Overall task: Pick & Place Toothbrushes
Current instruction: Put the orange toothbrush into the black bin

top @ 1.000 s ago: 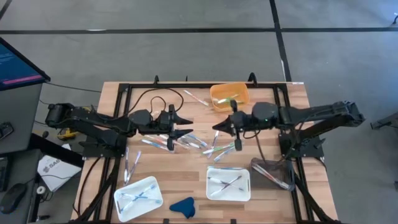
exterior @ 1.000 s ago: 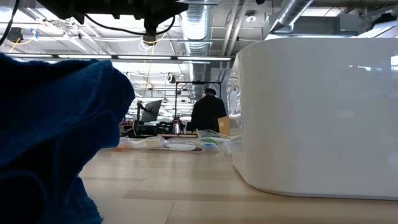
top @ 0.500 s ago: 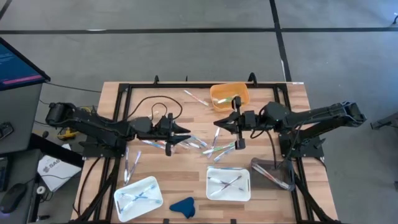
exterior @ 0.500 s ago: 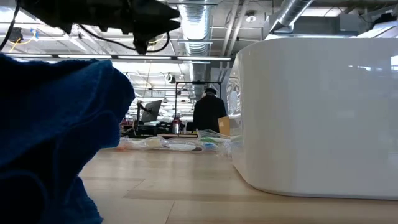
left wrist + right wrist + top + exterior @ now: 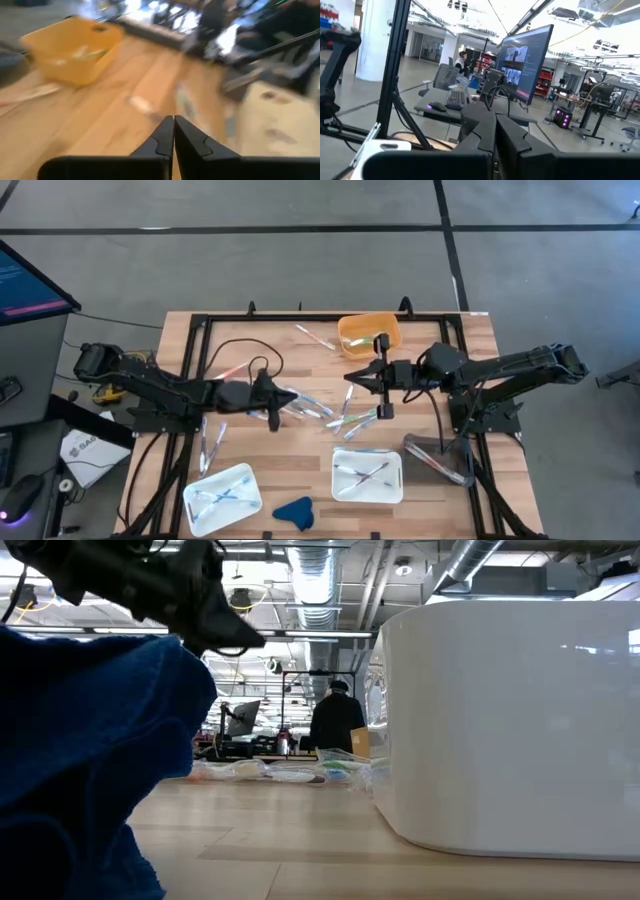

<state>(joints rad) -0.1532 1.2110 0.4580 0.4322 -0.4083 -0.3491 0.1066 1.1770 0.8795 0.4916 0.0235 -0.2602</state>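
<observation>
Several toothbrushes lie scattered flat on the wooden table's middle, and a few more lie at the left. My left gripper hovers at the left edge of the scatter, slanting down, and is shut with nothing seen between its fingers; the low view shows it above the table. My right gripper is raised over the right part of the scatter, tipped upward, shut and empty. Whether the left fingertips touch a toothbrush I cannot tell.
An orange bin stands at the far middle. Two white trays with toothbrushes sit near the front edge, with a blue cloth lump between them. A black cable loops at the far left. A clear holder stands at the right.
My left gripper has come down toward the toothbrushes, rolled, drawn back slightly toward the table's left, and shut from partly open. My right gripper has risen a little, shut, and tipped its fingers upward. No toothbrush has visibly moved.
</observation>
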